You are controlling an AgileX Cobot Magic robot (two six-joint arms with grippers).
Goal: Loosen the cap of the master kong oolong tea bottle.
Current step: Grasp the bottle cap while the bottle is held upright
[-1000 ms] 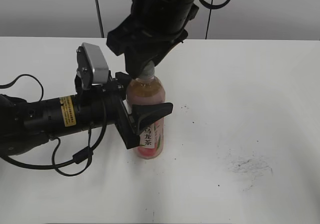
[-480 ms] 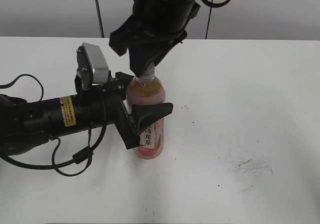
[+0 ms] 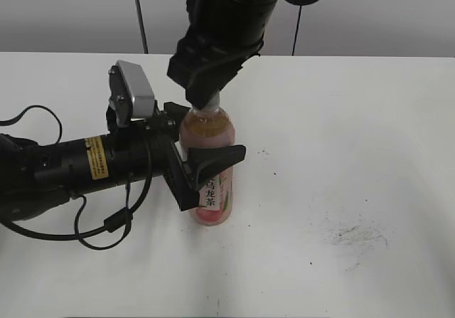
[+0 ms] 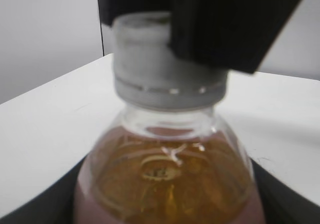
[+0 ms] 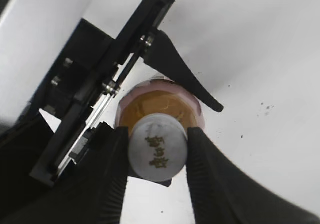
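The master kong oolong tea bottle (image 3: 210, 168) stands upright on the table (image 3: 355, 154), a little left of its middle. The left gripper (image 3: 202, 165) reaches in from the left, held level well above the tabletop, one finger before the bottle's body and one behind it. Straight above, the right gripper (image 3: 207, 99) comes down with its fingers (image 5: 212, 184) on either side of the cap (image 5: 157, 147).

White cap (image 5: 157, 154) with dark logo, amber-pink tea bottle (image 3: 209, 172), pink label, black hands, white table (image 3: 370, 147)
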